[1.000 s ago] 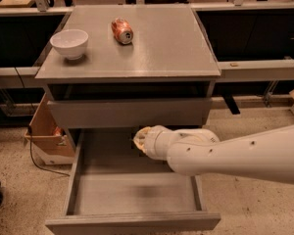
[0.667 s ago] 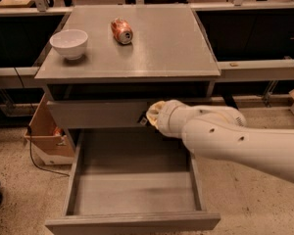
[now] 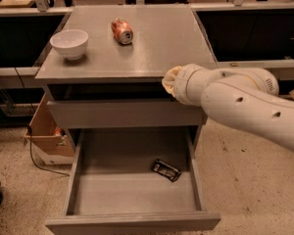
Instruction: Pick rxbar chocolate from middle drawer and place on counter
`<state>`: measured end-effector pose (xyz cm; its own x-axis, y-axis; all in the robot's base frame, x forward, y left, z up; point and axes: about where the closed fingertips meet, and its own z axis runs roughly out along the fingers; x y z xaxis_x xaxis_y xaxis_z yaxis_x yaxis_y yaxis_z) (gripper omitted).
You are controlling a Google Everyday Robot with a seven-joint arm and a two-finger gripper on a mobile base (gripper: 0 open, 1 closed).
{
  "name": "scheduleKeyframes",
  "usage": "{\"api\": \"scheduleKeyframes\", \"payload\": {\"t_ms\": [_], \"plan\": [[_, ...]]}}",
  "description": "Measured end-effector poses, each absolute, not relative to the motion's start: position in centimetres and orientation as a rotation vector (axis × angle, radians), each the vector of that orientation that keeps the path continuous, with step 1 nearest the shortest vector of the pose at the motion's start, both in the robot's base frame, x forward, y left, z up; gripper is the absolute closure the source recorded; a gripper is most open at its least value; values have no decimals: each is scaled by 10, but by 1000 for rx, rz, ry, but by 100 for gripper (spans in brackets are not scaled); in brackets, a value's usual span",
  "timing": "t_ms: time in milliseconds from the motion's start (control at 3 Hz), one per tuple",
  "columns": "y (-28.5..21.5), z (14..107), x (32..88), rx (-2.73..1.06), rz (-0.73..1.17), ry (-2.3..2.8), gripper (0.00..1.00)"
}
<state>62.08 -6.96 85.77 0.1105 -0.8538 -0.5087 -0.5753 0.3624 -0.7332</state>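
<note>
The rxbar chocolate (image 3: 165, 170), a small black bar with white print, lies flat on the floor of the open middle drawer (image 3: 83, 180), towards its right side. My gripper (image 3: 169, 80) is at the end of the white arm, up at the front edge of the counter (image 3: 152, 43), right of centre. It is well above the bar and apart from it. Nothing shows in the gripper.
A white bowl (image 3: 69, 43) stands at the counter's left. A crushed orange soda can (image 3: 122, 31) lies at the counter's middle back. The shallower upper drawer front (image 3: 117, 114) is closed. A cardboard box (image 3: 44, 131) sits on the floor left of the cabinet.
My arm has risen from inside the middle drawer to the counter's front edge. The black bar now shows on the drawer floor, where it was not seen before.
</note>
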Motion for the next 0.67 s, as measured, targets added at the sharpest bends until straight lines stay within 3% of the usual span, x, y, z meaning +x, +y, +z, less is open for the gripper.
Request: {"api": "scheduleKeyframes", "payload": {"t_ms": [333, 667], "plan": [[-53, 859, 630, -1361, -339, 1548, 100], [-28, 775, 620, -1350, -193, 1641, 100]]}}
